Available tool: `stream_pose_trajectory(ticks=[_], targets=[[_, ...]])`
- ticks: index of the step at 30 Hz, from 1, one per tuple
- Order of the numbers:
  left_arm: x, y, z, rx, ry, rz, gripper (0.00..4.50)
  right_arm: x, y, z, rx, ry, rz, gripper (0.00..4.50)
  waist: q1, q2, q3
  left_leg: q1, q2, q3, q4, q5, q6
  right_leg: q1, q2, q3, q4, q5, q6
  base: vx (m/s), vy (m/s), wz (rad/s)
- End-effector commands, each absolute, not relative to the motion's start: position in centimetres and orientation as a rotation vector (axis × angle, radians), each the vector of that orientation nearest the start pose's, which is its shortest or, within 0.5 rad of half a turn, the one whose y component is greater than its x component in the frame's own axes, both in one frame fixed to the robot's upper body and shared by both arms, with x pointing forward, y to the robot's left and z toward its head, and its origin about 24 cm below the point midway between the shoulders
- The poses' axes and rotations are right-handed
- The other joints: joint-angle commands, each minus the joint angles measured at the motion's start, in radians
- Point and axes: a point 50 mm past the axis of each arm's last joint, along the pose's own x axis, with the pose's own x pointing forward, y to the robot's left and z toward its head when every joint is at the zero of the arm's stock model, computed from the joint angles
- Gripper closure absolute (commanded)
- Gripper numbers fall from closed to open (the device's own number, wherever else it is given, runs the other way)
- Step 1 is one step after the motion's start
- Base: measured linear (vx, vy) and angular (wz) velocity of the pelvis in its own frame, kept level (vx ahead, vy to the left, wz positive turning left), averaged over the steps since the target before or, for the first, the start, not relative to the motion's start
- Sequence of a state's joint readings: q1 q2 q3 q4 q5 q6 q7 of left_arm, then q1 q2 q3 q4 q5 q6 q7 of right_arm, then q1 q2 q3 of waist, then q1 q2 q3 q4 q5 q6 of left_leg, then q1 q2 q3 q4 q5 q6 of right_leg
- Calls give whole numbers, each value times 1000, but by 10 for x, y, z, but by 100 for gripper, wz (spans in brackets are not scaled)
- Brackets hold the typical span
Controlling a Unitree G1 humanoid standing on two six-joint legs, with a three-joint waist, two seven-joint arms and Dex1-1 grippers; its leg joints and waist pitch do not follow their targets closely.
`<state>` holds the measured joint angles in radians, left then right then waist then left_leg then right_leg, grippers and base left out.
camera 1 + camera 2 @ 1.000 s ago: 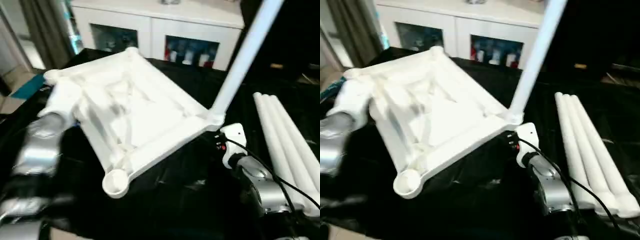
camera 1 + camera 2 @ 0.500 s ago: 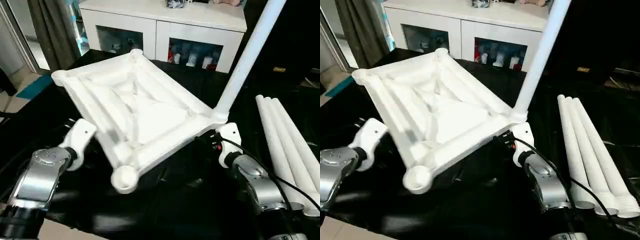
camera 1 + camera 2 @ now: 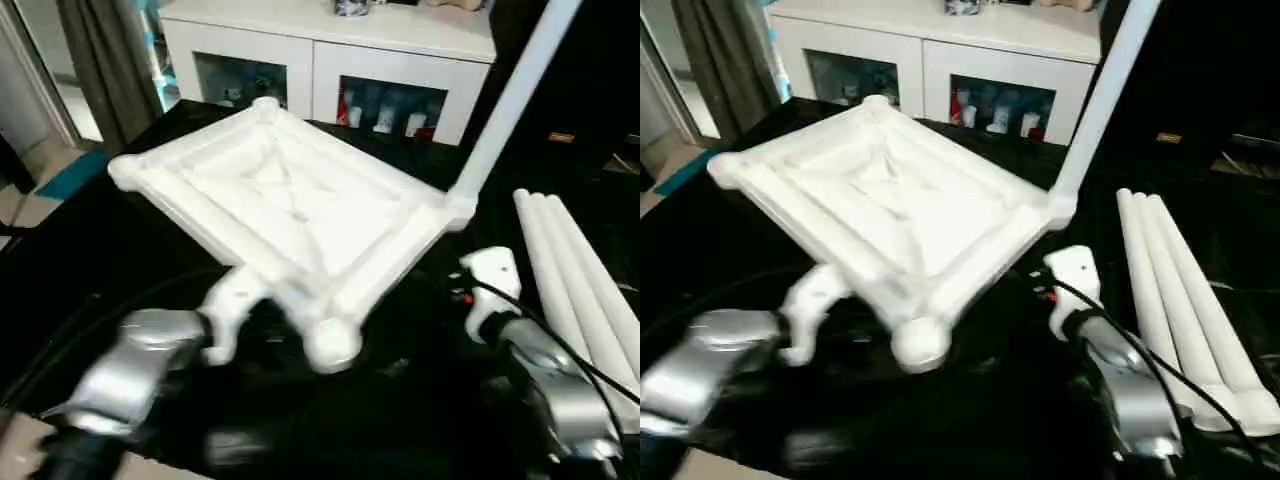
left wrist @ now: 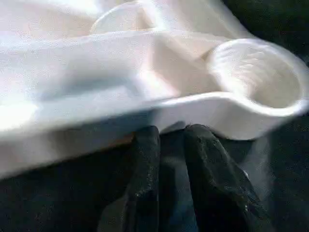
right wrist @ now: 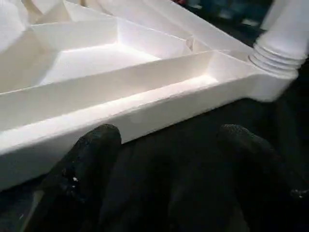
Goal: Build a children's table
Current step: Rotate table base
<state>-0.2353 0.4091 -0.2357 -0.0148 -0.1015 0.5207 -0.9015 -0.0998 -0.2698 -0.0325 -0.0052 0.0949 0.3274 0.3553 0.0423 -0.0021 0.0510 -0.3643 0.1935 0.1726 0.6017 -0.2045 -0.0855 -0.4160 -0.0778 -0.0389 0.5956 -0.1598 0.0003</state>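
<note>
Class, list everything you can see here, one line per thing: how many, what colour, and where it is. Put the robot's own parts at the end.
Table top: one, white, ribbed underside up, on the black-sheeted table.
Fitted leg: one, white, rising from the top's far right corner socket.
Loose legs: three, white, lying side by side to the right.
Black-sheeted table: one, black, under everything.
Cabinet: one, white with glass doors, behind the table.
Curtain: one, dark, far left.
Left gripper: one, black fingers close together, at the top's near edge beside an empty socket.
Right gripper: one, black fingers open, near the top's right edge.
</note>
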Motion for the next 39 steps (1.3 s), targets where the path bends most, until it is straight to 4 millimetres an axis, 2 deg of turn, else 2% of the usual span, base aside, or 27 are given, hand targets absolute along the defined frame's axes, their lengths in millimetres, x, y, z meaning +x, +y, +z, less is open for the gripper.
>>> stream_pose_trajectory(ticks=[1,2,3,4,7,9,10,12,13,15,17,19,20,22,23,24,25,27,28,30,33,34,35,36,37,38,39], targets=[[265,128,47,216,442,-1077,348,263,-195,51,-124,240,282,88,-8,9,-57,2,19,-2,-84,-241,15,53,-40,33,-71,-287,-162,0,0,0],[266,124,46,211,431,-1084,348,262,-195,52,-123,240,275,88,-12,13,-55,0,17,-2,-84,-243,16,53,-38,33,-77,-306,-152,0,0,0],[266,116,44,205,415,-1106,348,259,-196,53,-120,240,266,88,-16,7,-57,0,16,-3,-82,-245,20,52,-36,33,-80,-326,-136,0,0,0],[267,110,43,200,401,-1123,348,257,-197,54,-116,244,259,88,-16,9,-58,0,17,-3,-82,-239,22,52,-37,33,-80,-325,-134,0,0,0],[266,88,49,154,332,-1180,348,252,-197,55,-109,256,239,88,-18,14,-60,-2,19,-4,-81,-229,24,51,-36,32,-79,-306,-140,0,0,0],[266,87,52,135,305,-1180,348,252,-197,56,-105,260,227,88,-18,14,-59,-1,20,-3,-81,-228,27,50,-37,32,-79,-300,-148,0,0,0],[266,89,54,125,297,-1165,348,252,-197,56,-103,260,219,88,-19,21,-60,0,20,-3,-80,-228,25,49,-36,32,-77,-286,-156,0,0,0],[266,96,58,110,277,-1133,348,252,-197,58,-104,255,208,88,-20,19,-61,-1,20,-3,-79,-228,26,52,-36,31,-75,-274,-162,0,0,0],[263,109,63,73,251,-1084,348,251,-195,61,-92,250,198,88,-21,21,-61,-1,19,-3,-79,-222,30,52,-35,31,-74,-266,-165,0,0,0],[259,118,67,44,245,-1046,348,250,-194,62,-87,246,197,88,-27,22,-62,-6,20,-4,-79,-212,35,56,-36,29,-70,-256,-170,0,0,0],[253,131,73,28,230,-974,348,248,-190,65,-88,238,201,88,-32,27,-64,-2,21,-4,-77,-214,40,54,-34,29,-67,-260,-169,0,0,0],[250,141,77,20,210,-890,348,248,-188,67,-98,235,185,88,-37,30,-60,-3,21,-4,-80,-225,40,51,-30,27,-72,-274,-164,0,0,0],[253,148,79,14,198,-812,348,249,-187,68,-104,242,162,88,-39,35,-60,0,20,-4,-81,-238,36,47,-29,27,-75,-291,-158,0,0,0],[264,158,82,28,177,-656,348,253,-191,69,-124,278,100,88,-42,33,-58,5,18,-2,-80,-269,27,43,-26,27,-80,-324,-147,0,0,0],[272,164,85,30,162,-577,348,255,-191,71,-47,307,113,88,-44,28,-57,3,15,-4,-81,-275,19,45,-22,26,-80,-334,-137,0,0,0],[272,164,85,30,162,-577,342,255,-191,71,-47,307,113,62,-45,30,-58,5,11,-4,-79,-282,18,45,-19,26,-79,-342,-132,0,0,0],[278,168,88,29,146,-527,342,257,-191,73,13,319,129,62,-43,30,-59,7,10,-6,-78,-286,18,45,-23,27,-81,-358,-115,0,0,0],[285,167,95,15,114,-506,342,263,-193,83,-2,289,127,50,-40,27,-58,2,11,-8,-81,-276,15,45,-26,25,-85,-383,-95,0,0,0],[287,165,97,18,100,-492,342,266,-193,86,-42,288,135,26,-37,21,-62,0,12,-9,-78,-243,11,49,-29,27,-81,-367,-91,0,0,0],[288,162,100,11,76,-477,342,267,-192,88,-64,289,144,26,-34,25,-63,0,13,-9,-78,-227,11,48,-30,28,-79,-348,-95,0,0,0],[289,159,99,-44,93,-409,342,268,-187,87,-40,307,144,19,-32,25,-68,-6,12,-6,-72,-159,20,55,-29,28,-67,-227,-132,0,0,0],[289,158,98,-45,93,-408,342,268,-187,87,-39,307,144,19,-28,21,-90,43,0,52,-27,-172,-39,13,7,81,-75,-236,-113,13,1,-18],[289,154,93,-43,99,-382,342,267,-184,83,-8,320,134,19,-19,5,-81,11,-17,60,-22,-188,-40,26,21,116,-73,-224,-118,11,9,-42],[289,151,92,-8,68,-379,342,265,-182,81,-12,329,136,19,-8,-4,-85,2,-32,63,-4,-213,-21,39,14,146,-79,-242,-116,11,9,-42],[289,150,93,5,50,-378,342,264,-181,80,-14,333,137,19,20,-11,-84,-5,-38,43,33,-255,24,53,-22,223,-101,-307,-125,10,44,-45],[289,150,93,8,50,-375,342,264,-181,80,-14,333,137,19,37,-11,-74,-27,-38,8,54,-229,28,65,-31,280,-116,-356,-132,3,94,-49],[288,148,93,53,51,-359,342,264,-179,78,-16,337,138,19,34,-11,-72,-31,-33,-8,40,-192,16,63,-7,280,-107,-341,-123,3,94,-49]])
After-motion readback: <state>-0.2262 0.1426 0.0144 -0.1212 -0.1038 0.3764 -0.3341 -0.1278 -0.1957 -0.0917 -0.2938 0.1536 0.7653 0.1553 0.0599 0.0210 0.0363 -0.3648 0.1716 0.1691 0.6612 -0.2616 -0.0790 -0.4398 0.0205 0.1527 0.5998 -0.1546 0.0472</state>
